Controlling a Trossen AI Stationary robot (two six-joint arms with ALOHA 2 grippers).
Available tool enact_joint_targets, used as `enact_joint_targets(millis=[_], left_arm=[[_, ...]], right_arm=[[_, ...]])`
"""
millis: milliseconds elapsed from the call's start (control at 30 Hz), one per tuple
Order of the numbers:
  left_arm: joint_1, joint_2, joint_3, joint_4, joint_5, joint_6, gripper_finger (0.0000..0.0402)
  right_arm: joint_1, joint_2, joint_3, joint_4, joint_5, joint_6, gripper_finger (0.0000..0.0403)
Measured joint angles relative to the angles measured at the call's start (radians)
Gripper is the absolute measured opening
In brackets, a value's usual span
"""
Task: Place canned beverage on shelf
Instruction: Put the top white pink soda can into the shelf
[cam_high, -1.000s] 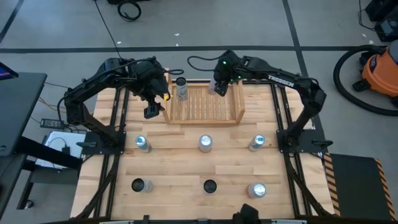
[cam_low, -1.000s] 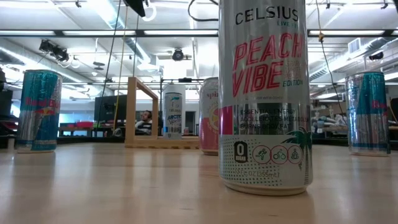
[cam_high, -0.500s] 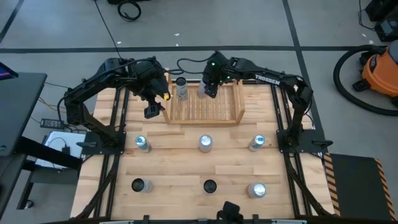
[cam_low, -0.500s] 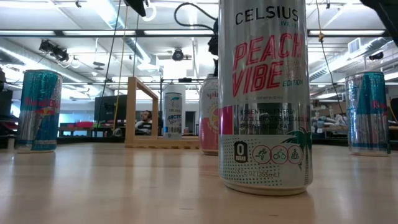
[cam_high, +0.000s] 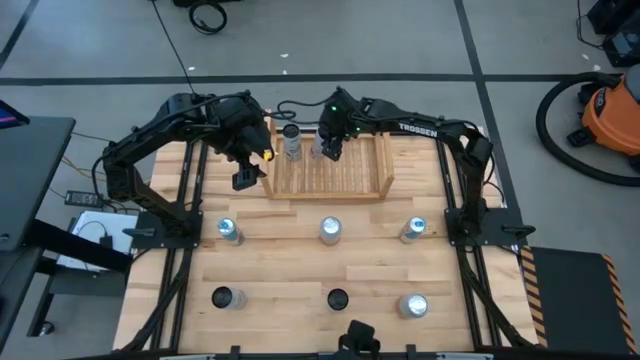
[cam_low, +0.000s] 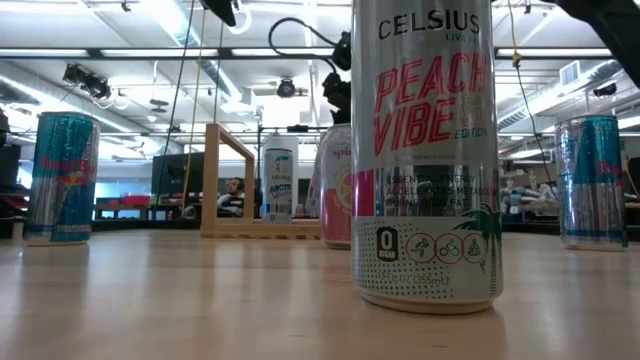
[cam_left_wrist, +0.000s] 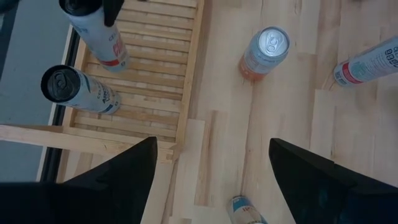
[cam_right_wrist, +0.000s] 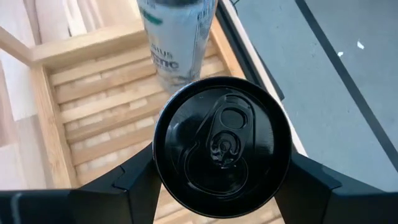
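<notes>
1. The light wooden slatted shelf (cam_high: 328, 170) sits at the far middle of the wooden tabletop (cam_high: 290, 290).
2. One silver can (cam_high: 291, 142) stands in the shelf's far left corner.
3. The right gripper (cam_high: 328, 147) holds a black-topped can (cam_right_wrist: 222, 145) just beside it.
4. Six cans stand in two rows nearer the front.

We see bright, even light from the long ceiling strip lamps (cam_low: 150, 52) in the low view, which blow out to white. From above, the pale wooden table (cam_high: 300, 290) shows only soft, short shadows. The tall silver can with pink lettering (cam_low: 425, 150) carries vertical glare streaks, and the room behind it is soft. The black can top (cam_right_wrist: 222, 146) fills the right wrist view, dark with faint sheen.
</notes>
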Motion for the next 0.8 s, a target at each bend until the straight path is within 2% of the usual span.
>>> enact_joint_targets(millis=[800], left_arm=[[0.000, 0.000, -0.006, 0.007, 0.000, 0.000, 0.0311]], right_arm=[[-0.003, 0.012, -0.033, 0.021, -0.024, 0.000, 0.0259]])
